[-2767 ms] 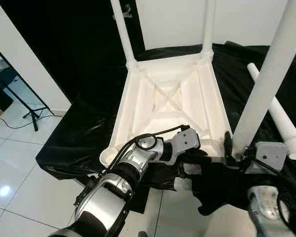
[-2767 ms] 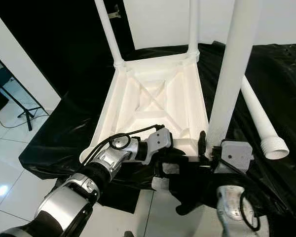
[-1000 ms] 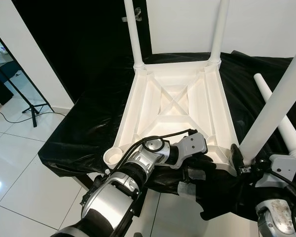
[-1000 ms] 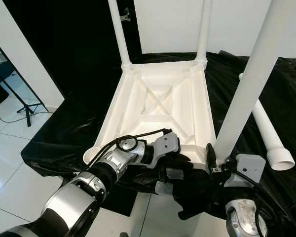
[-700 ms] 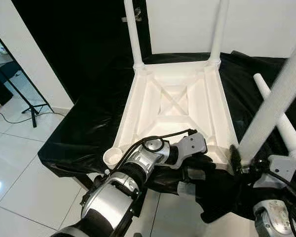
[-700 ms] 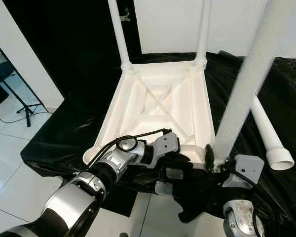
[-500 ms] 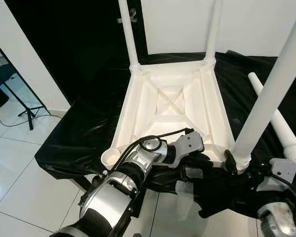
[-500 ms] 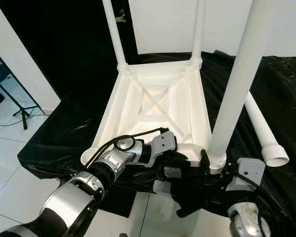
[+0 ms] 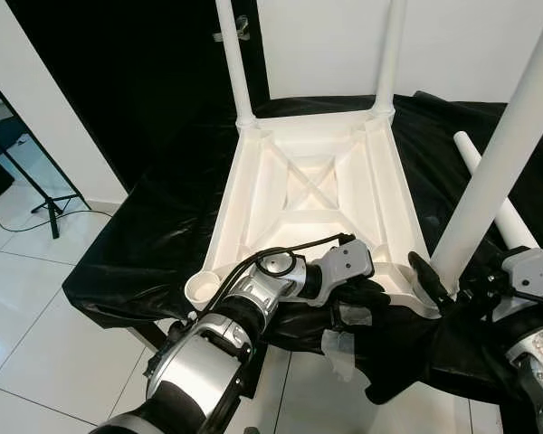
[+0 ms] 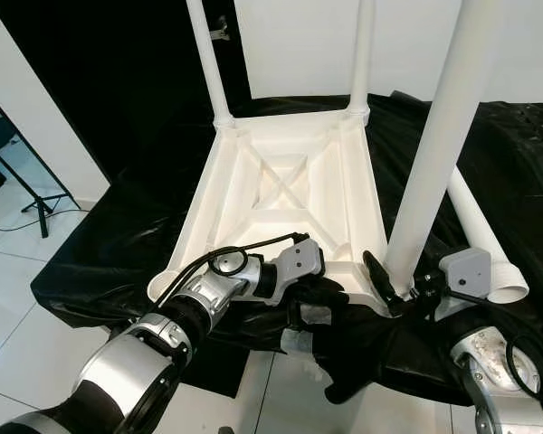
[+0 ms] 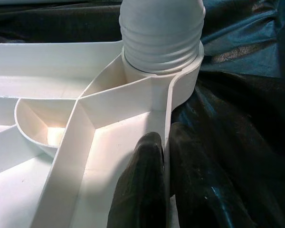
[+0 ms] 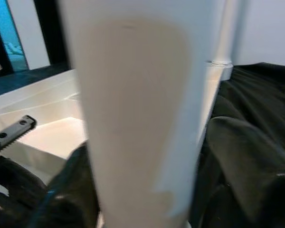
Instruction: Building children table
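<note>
an upturned white plastic table top [image 9: 317, 194] on a black-draped table [image 9: 154, 244], left gripper [image 11: 164, 156] pinching its rigid near rim, right gripper [image 10: 398, 285] spread around a light, slick leg [image 10: 434, 154], best held low near its socket.

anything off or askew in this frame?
Mostly fine. The near right leg stands straight like the two far legs, but its thread still shows above the socket, so it looks not fully seated. The fourth socket is empty; a spare leg lies on the black cloth.
</note>
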Motion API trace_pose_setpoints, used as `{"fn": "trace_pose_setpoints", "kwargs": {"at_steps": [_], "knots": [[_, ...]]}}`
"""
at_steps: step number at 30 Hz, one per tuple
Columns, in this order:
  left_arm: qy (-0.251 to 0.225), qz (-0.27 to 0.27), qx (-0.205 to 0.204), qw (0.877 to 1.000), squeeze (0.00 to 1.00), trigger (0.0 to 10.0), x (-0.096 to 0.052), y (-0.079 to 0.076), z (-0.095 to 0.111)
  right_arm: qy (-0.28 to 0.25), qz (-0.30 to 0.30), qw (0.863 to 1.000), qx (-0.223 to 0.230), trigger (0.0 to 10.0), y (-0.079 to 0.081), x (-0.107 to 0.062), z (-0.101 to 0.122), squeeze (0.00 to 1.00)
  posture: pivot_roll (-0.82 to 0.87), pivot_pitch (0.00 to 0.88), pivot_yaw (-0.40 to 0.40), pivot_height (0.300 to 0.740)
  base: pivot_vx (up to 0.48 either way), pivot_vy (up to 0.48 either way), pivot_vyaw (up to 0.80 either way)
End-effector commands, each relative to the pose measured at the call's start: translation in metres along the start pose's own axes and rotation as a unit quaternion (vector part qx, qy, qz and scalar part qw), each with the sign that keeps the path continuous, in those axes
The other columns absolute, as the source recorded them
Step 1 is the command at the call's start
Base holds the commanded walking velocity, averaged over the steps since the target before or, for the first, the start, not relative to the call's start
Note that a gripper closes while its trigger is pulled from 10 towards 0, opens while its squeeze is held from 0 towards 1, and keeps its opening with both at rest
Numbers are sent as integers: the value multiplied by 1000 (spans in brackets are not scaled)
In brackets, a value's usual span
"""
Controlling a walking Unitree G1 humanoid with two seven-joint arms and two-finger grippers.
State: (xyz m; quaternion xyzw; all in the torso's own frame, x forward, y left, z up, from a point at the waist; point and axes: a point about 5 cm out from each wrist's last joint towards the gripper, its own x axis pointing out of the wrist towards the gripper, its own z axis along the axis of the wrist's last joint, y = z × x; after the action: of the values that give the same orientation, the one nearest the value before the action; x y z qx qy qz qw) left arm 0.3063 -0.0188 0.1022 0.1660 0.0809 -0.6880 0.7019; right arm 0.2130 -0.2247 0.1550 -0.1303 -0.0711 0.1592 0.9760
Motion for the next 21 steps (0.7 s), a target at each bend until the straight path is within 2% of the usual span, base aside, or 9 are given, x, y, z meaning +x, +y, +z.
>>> {"fn": "trace_pose_setpoints", "kwargs": {"at_steps": [1, 4, 7, 13, 16, 17, 19, 20, 21], "knots": [[33, 89, -58, 994, 0, 10000, -8, 1, -29, 9, 8, 1000, 11, 0, -1, 0, -4, 0, 57, 0, 77, 740, 0, 0, 0], [33, 90, -58, 994, 0, 10000, -8, 1, -29, 18, 18, 999, 22, 0, -2, -2, -7, 0, 58, 0, 78, 740, 0, 0, 0], [35, 90, -57, 994, 0, 10000, -9, 2, -29, 42, 29, 997, 58, 0, 2, -7, -17, 0, 55, 0, 81, 740, 0, 0, 0], [36, 89, -57, 994, 0, 10000, -9, 2, -29, 54, 15, 995, 77, 0, 10, -13, -21, 0, 52, 0, 84, 740, 0, 0, 0], [36, 89, -54, 994, 0, 10000, -8, 2, -27, 65, -71, 992, 86, 0, 22, -23, -25, 0, 57, 0, 79, 740, 0, 0, 0], [36, 89, -54, 994, 0, 10000, -8, 2, -27, 65, -71, 992, 86, 0, 22, -23, -25, 0, 57, 0, 79, 740, 0, 0, 0], [34, 91, -54, 994, 0, 10000, -8, 3, -26, 63, -129, 987, 78, 0, 29, -29, -26, 0, 56, 0, 77, 740, 0, 0, 0], [34, 91, -54, 994, 0, 10000, -8, 3, -26, 63, -129, 987, 78, 0, 29, -29, -26, 0, 56, 0, 77, 740, 0, 0, 0], [34, 91, -53, 994, 0, 10000, -8, 4, -26, 62, -180, 979, 70, 0, 30, -30, -26, 0, 56, 0, 77, 740, 0, 0, 0]]}}
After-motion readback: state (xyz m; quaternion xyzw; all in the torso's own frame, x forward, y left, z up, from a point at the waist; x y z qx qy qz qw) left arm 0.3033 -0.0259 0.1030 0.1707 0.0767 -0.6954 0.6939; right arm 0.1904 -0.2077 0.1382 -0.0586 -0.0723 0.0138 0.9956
